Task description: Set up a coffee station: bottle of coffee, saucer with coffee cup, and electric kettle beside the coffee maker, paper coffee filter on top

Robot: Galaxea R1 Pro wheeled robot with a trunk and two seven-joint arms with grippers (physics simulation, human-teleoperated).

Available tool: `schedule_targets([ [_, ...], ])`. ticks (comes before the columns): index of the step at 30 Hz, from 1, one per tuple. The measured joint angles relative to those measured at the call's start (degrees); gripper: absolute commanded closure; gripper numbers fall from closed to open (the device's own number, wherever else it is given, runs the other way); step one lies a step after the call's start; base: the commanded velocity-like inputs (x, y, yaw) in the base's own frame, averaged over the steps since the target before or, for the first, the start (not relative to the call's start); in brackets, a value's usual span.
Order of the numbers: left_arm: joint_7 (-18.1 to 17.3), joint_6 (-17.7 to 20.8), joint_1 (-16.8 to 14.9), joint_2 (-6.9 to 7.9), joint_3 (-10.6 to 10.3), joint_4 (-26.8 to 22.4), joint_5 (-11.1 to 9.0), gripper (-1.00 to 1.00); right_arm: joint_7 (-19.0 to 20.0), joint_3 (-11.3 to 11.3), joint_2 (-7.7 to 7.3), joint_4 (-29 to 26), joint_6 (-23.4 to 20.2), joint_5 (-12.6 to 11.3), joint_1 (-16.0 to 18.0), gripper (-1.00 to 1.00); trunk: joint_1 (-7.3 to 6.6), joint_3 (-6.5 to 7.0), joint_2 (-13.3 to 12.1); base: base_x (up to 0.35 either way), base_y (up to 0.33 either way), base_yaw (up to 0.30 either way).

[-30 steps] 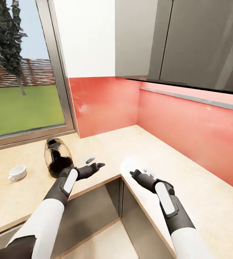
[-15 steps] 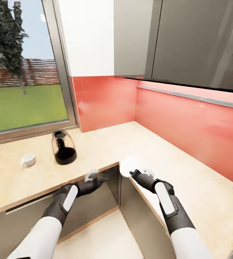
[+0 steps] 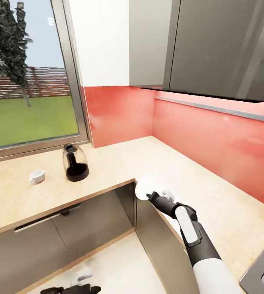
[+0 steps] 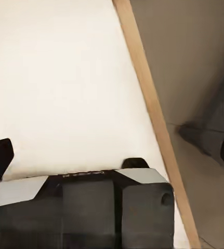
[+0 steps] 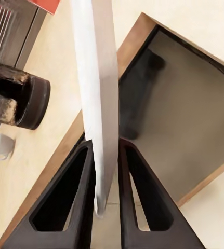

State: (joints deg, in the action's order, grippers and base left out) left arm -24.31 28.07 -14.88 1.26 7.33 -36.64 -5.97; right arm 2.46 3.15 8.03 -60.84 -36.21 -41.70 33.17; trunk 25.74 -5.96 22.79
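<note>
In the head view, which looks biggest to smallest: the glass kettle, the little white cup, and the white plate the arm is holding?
1. Electric kettle, clearly largest.
2. Saucer, seen nearly face-on and nearer the camera.
3. Coffee cup, smallest, and clearly so.

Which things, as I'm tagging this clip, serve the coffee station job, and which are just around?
Job in hand:
saucer, clamped edge-on in the right gripper
electric kettle
coffee cup
kitchen countertop, bearing the kettle and the cup

Just around:
window
red backsplash
grey wall cabinets
</note>
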Motion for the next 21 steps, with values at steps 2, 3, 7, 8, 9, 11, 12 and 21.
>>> schedule_targets([
  [2,0.3,-2.1,2.1,2.13,0.0,4.9,0.5,-1.0,0.0,0.0,-0.01,-1.1,0.0,0.0,0.0,1.0,0.0,0.0,0.0,0.0,0.0,0.0],
  [3,0.8,-3.6,2.7,2.77,0.0,7.4,0.5,-1.0,0.0,0.0,-0.01,-1.7,-0.1,0.0,0.0,1.0,0.0,0.0,0.0,0.0,0.0,0.0],
  [7,8.0,-10.0,3.4,4.37,-0.2,17.4,0.6,-1.0,0.0,-1.2,-0.01,-3.8,-0.2,0.0,0.0,1.0,0.0,0.01,0.0,0.0,0.0,0.0],
  [8,13.6,-12.1,3.5,4.62,-0.3,20.8,0.7,-1.0,0.1,-2.3,0.01,-4.2,-0.4,-0.1,0.0,1.0,0.0,0.0,0.0,0.0,0.0,0.0],
  [9,18.0,-13.1,3.7,4.71,-0.3,23.1,0.6,-1.0,0.1,-3.0,0.0,-4.7,-0.4,-0.1,0.0,1.0,0.0,0.0,0.0,0.0,0.0,0.071],
  [11,24.6,-14.8,4.8,4.96,-0.2,25.8,0.6,-1.0,0.1,-3.5,0.02,-5.5,-0.7,-0.1,0.0,1.0,0.0,0.01,0.0,0.0,0.0,0.165],
  [12,25.7,-15.7,5.3,5.04,-0.2,26.2,0.6,-1.0,0.0,-3.6,0.03,-5.5,-1.1,0.0,0.0,1.0,0.01,0.0,0.0,0.0,0.0,0.22],
  [21,31.6,-20.8,8.0,5.25,-0.2,26.9,0.6,-1.0,0.0,-8.1,0.05,-5.7,-5.4,-0.2,0.0,1.0,0.01,0.01,0.0,0.0,0.0,0.264],
])
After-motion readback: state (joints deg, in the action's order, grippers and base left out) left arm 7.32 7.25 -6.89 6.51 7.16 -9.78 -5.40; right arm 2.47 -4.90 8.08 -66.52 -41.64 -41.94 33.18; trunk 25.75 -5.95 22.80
